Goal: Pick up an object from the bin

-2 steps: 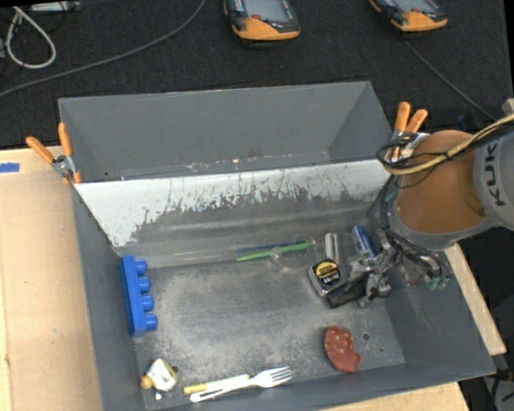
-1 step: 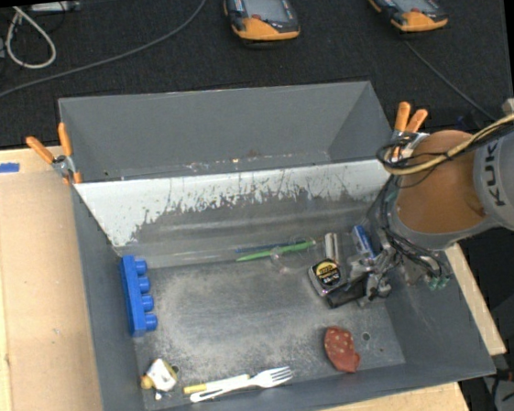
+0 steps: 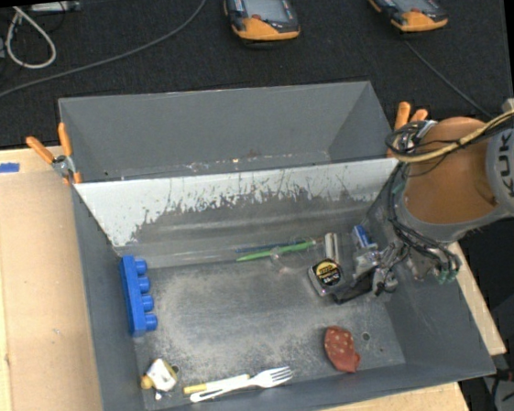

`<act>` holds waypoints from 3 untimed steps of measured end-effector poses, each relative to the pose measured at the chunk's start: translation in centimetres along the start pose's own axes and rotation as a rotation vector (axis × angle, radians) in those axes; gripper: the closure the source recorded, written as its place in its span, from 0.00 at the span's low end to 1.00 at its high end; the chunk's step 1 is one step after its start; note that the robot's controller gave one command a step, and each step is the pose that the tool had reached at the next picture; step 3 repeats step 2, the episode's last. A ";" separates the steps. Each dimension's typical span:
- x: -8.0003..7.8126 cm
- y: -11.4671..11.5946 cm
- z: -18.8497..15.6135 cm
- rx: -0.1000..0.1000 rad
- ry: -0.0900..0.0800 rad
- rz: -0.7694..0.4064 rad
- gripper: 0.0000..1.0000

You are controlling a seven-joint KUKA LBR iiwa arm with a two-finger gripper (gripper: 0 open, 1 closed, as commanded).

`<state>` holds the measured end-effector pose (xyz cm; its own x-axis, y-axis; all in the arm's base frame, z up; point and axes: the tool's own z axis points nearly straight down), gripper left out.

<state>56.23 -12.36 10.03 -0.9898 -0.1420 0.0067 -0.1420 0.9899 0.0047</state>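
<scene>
Grey bin point(image 3: 252, 325) with blue block point(image 3: 139, 294), fork point(image 3: 245, 382), red lump point(image 3: 342, 349)

Round orange wrist cover point(image 3: 444, 183), blk + yellow cables point(image 3: 418, 138) on top, blk "KU" lettering point(image 3: 509, 176) on pale link point(image 3: 500, 137), dark gripper point(image 3: 369, 277) assy

The widest free stretch is the middle of the bin floor point(image 3: 243, 326), bare between the blue toy brick point(image 3: 139, 294) by the left wall and the black-and-yellow tape measure point(image 3: 328, 275) at the right. The right side is crowded: the gripper point(image 3: 358, 286) hangs just beside the tape measure, with a silver cylinder point(image 3: 332, 245) and a small blue thing point(image 3: 362, 236) behind. A green stick point(image 3: 276, 251) lines the back. Along the front lie a white fork point(image 3: 245, 382), a small white-and-yellow toy point(image 3: 159, 377) and a red lump point(image 3: 342, 349), the first two close together
</scene>
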 end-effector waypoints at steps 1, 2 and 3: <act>-0.3 -0.1 -4.3 0.003 -0.009 0.001 1.00; -0.3 0.0 -6.9 0.003 -0.009 0.001 1.00; -0.3 0.0 -6.9 0.003 -0.009 0.001 1.00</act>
